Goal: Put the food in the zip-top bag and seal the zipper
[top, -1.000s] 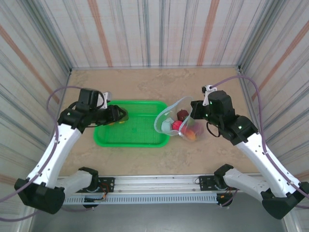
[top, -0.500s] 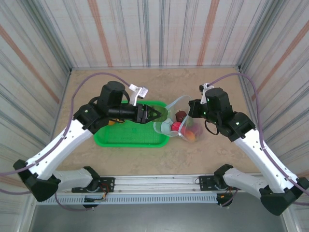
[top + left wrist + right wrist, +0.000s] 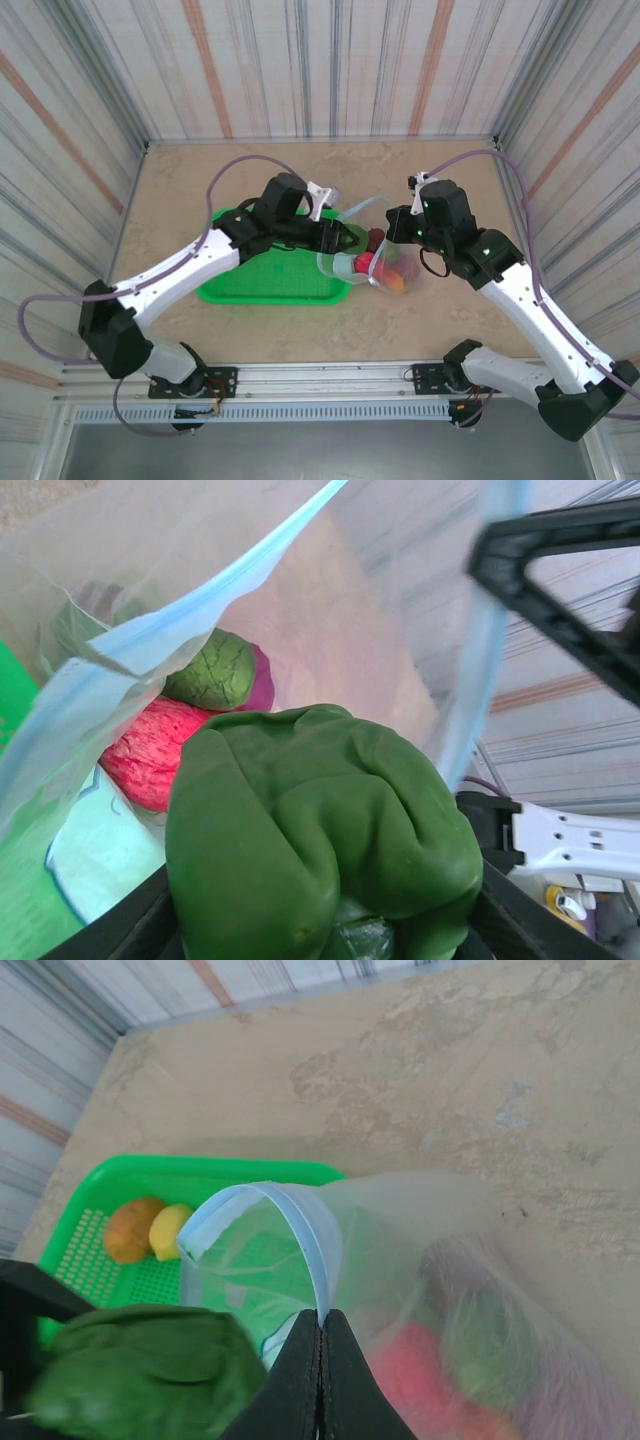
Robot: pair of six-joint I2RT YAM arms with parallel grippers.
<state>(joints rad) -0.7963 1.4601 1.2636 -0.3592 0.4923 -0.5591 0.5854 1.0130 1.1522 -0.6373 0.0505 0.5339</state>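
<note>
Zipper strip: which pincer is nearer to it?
Right. The right pincer is shut on the zipper strip; the left pincer, holding a green vegetable, sits at the mouth of the bag.

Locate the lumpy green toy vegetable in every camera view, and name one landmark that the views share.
Top external: the lumpy green toy vegetable is at centre, at the mouth of the clear plastic bag.
Left wrist: large, lower middle.
Right wrist: blurred, bottom left.
Shared landmark: the bag's light-blue zipper strip.
</note>
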